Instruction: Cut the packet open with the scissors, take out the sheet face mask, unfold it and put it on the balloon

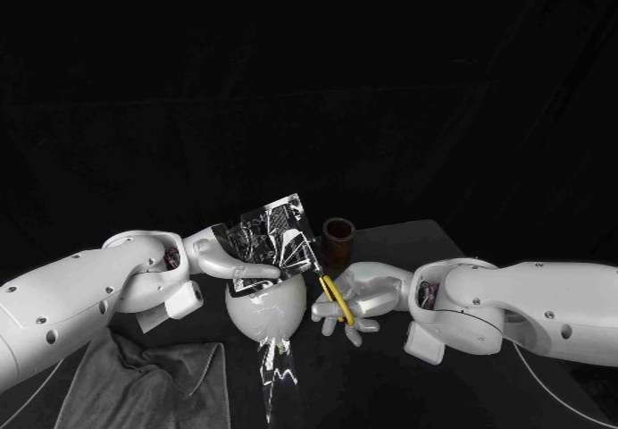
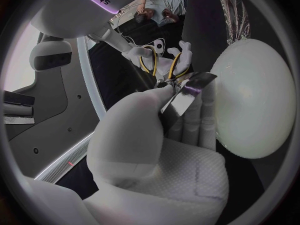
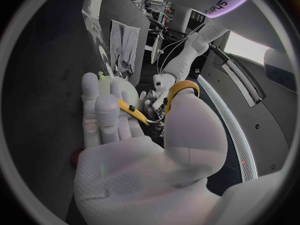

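My left hand (image 1: 236, 260) holds the shiny silver packet (image 1: 276, 231) upright over the white balloon (image 1: 267, 309). My right hand (image 1: 350, 298) grips the yellow-handled scissors (image 1: 338, 300) just right of the packet, blades pointing up at its right edge. In the left wrist view the left hand (image 2: 153, 135) pinches the packet (image 2: 189, 93) beside the balloon (image 2: 253, 102), and the scissors (image 2: 164, 65) meet the packet's far corner. In the right wrist view the right hand (image 3: 125, 135) has its thumb through a yellow scissor loop (image 3: 181, 89). Whether the blades are biting the foil is hidden.
A brown cylinder (image 1: 340, 238) stands just behind the packet and scissors. A grey cloth (image 1: 142, 375) lies at the front left of the black table (image 1: 413, 237). A shiny foil strip (image 1: 283, 375) runs from under the balloon toward the front edge.
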You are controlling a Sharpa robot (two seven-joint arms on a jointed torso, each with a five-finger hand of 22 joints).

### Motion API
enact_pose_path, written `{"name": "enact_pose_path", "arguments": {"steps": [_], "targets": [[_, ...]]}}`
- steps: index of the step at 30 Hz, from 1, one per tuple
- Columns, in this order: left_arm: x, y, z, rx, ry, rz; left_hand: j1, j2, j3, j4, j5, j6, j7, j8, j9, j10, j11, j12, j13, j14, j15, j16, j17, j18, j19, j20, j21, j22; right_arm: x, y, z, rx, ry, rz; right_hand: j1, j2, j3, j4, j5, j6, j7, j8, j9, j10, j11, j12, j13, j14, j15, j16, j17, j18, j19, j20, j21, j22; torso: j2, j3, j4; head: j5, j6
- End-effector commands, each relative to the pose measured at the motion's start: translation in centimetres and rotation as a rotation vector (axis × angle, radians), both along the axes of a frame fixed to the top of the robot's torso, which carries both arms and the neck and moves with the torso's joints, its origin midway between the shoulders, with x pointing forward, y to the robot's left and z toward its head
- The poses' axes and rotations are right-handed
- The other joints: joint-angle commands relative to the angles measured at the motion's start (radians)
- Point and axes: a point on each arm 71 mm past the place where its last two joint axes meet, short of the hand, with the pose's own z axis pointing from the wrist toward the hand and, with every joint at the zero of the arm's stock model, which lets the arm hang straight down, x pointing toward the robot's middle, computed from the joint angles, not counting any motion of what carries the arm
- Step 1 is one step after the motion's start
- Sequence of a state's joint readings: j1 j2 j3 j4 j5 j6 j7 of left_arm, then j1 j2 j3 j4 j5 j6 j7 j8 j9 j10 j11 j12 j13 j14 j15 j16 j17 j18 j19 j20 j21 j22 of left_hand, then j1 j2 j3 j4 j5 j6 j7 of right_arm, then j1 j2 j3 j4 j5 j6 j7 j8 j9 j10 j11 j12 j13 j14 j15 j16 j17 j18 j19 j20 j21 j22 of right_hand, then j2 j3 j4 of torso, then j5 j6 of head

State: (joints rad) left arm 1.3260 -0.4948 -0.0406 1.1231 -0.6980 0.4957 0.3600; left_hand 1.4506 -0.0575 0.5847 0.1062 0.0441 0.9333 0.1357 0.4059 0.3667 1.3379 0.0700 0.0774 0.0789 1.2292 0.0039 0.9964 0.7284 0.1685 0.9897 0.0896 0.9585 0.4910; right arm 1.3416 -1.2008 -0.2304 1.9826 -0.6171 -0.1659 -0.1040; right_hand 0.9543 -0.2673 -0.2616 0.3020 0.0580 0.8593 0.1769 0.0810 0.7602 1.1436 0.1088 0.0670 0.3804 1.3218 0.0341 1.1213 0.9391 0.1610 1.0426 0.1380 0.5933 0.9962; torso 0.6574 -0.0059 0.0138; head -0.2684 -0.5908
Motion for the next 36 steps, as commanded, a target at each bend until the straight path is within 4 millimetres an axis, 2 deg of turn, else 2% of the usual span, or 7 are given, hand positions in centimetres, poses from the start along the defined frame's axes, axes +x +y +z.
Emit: {"name": "enact_pose_path", "arguments": {"steps": [1,8,13,18,29,33,36], "targets": [[-0.25,-0.36,0.09,-0.007,0.016,-0.022,0.001,0.007,-0.005,-0.002,0.004,0.006,0.0,0.003,0.107,0.004,-0.005,-0.004,0.001,0.003,-0.006,0.003,0.002,0.013,-0.007,0.003,0.006,0.001,0.18,0.23,0.02,0.002,-0.012,0.024,0.0,0.007,0.007,0.001,0.001,0.009,0.002,0.004,-0.001,0.006,-0.001,0.003,-0.001,-0.003,-0.001,0.003,0.002,0.021,-0.003,0.001,0.003,0.001,-0.001,-0.0006,-0.001,0.0,-0.002],[-0.31,-0.46,0.11,-0.008,0.016,-0.026,0.001,0.007,-0.005,-0.002,0.004,0.006,0.0,0.003,0.107,0.004,-0.005,-0.004,0.001,0.003,-0.006,0.003,0.002,0.013,-0.007,0.003,0.006,0.001,0.49,0.31,-0.05,0.004,-0.014,0.022,0.001,0.009,0.008,0.001,0.001,0.009,0.002,0.004,-0.001,0.007,-0.001,0.003,-0.003,-0.003,-0.001,0.003,0.002,0.021,-0.003,0.001,0.003,0.001,0.0,-0.0006,-0.0005,-0.002,-0.003],[-0.35,-0.51,0.12,-0.008,0.017,-0.028,0.001,0.007,-0.005,-0.002,0.004,0.006,0.0,0.003,0.107,0.004,-0.005,-0.004,0.001,0.003,-0.006,0.003,0.002,0.013,-0.007,0.003,0.006,0.001,0.63,0.3,0.09,0.017,-0.031,0.01,0.003,0.021,0.018,0.001,-0.001,0.012,0.003,0.003,-0.002,0.009,0.0,0.002,-0.011,-0.003,0.0,0.004,0.001,0.021,-0.003,0.001,0.004,0.002,0.0,0.0,-0.0007,-0.001,-0.002],[-0.38,-0.53,0.11,-0.007,0.017,-0.029,0.001,0.007,-0.005,-0.002,0.004,0.006,0.0,0.003,0.107,0.004,-0.005,-0.004,0.001,0.003,-0.006,0.003,0.002,0.013,-0.007,0.003,0.006,0.001,0.75,0.17,0.47,0.034,-0.056,-0.009,0.01,0.055,0.045,0.0,-0.004,0.022,0.002,0.004,-0.004,0.021,-0.001,0.005,-0.026,0.005,-0.001,0.018,0.011,0.021,0.0,0.001,0.008,0.005,-0.001,-0.0001,-0.0011,-0.003,0.003],[-0.39,-0.48,0.1,-0.004,0.018,-0.03,0.001,0.007,-0.005,-0.002,0.004,0.006,0.0,0.003,0.107,0.004,-0.005,-0.004,0.001,0.003,-0.006,0.003,0.002,0.013,-0.007,0.003,0.006,0.001,0.93,0.06,0.68,0.043,-0.066,-0.016,0.014,0.081,0.065,-0.001,-0.006,0.031,0.002,0.004,-0.006,0.031,-0.002,0.006,-0.042,0.009,-0.002,0.024,0.012,0.021,0.001,0.0,0.012,0.007,-0.001,-0.0007,-0.0007,-0.005,0.005],[-0.43,-0.53,0.08,-0.001,0.017,-0.033,0.001,0.007,-0.005,-0.002,0.004,0.006,0.0,0.003,0.107,0.004,-0.005,-0.004,0.001,0.003,-0.006,0.003,0.002,0.013,-0.007,0.003,0.006,0.001,0.96,0.15,0.67,0.044,-0.065,-0.013,0.017,0.109,0.083,-0.002,-0.007,0.043,0.0,0.005,-0.008,0.052,-0.005,0.013,-0.052,0.011,-0.004,0.029,0.013,0.021,0.002,-0.001,0.015,0.009,-0.001,-0.0003,-0.001,-0.005,0.004],[-0.47,-0.57,0.08,0.001,0.016,-0.035,0.001,0.007,-0.005,-0.002,0.004,0.006,0.0,0.003,0.107,0.004,-0.005,-0.004,0.001,0.003,-0.006,0.003,0.002,0.013,-0.007,0.003,0.006,0.001,1.01,0.11,0.68,0.046,-0.067,-0.015,0.018,0.118,0.089,-0.002,-0.008,0.049,-0.001,0.006,-0.009,0.059,-0.007,0.015,-0.055,0.013,-0.005,0.032,0.014,0.021,0.002,-0.002,0.016,0.01,-0.001,-0.0002,-0.0004,-0.006,0.003]]}}
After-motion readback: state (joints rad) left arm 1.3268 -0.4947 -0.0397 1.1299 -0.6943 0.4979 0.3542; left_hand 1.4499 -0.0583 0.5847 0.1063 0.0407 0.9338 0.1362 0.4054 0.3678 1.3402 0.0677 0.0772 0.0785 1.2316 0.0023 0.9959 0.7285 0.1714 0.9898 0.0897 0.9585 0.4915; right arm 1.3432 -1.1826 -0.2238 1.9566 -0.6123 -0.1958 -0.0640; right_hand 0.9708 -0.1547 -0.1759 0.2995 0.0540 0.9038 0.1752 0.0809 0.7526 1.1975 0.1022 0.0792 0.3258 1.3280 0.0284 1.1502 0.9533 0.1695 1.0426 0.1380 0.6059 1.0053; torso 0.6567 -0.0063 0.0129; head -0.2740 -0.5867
